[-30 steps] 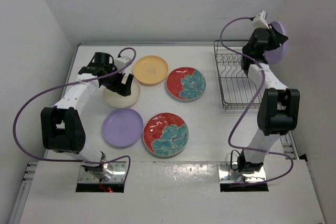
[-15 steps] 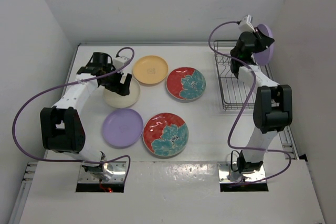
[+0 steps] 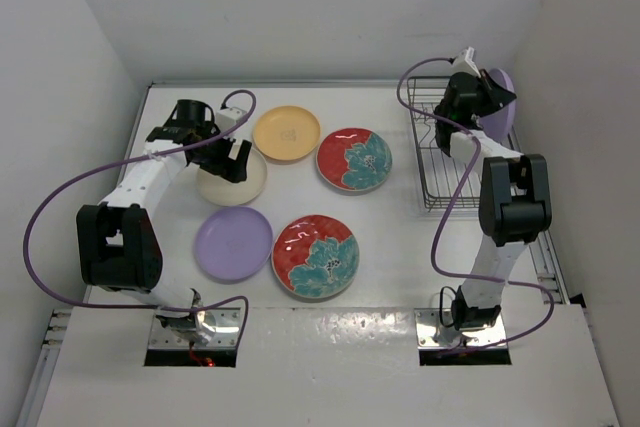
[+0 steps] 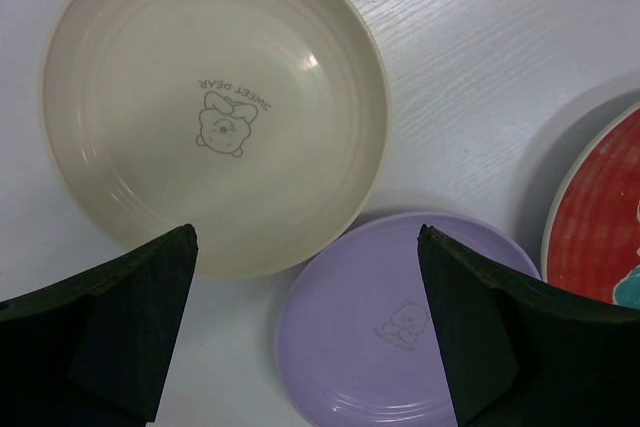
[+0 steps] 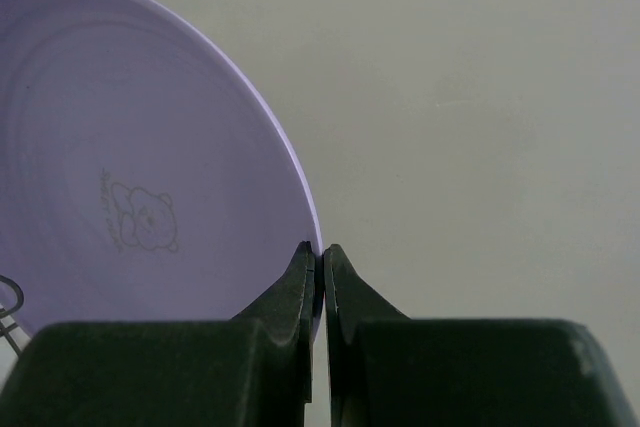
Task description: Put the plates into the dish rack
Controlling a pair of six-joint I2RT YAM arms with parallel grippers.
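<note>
My right gripper (image 3: 484, 99) is shut on the rim of a lilac plate (image 3: 500, 102), held on edge above the far end of the dark wire dish rack (image 3: 440, 179); the right wrist view shows that plate (image 5: 130, 157) pinched between my gripper's (image 5: 322, 250) jaws. My left gripper (image 3: 236, 163) is open above the cream plate (image 3: 222, 185), which the left wrist view shows from above (image 4: 215, 107). A second lilac plate (image 3: 233, 243), an orange-yellow plate (image 3: 286, 133) and two red plates with teal flowers (image 3: 353, 159) (image 3: 315, 256) lie flat on the table.
The lilac plate on the table (image 4: 400, 332) lies just beside the cream one. A red plate's rim (image 4: 595, 212) shows at the right. White walls stand close behind and right of the rack.
My right gripper has carried the lilac plate left and down, from beyond the rack's right side to over its far end. The left arm has barely moved.
</note>
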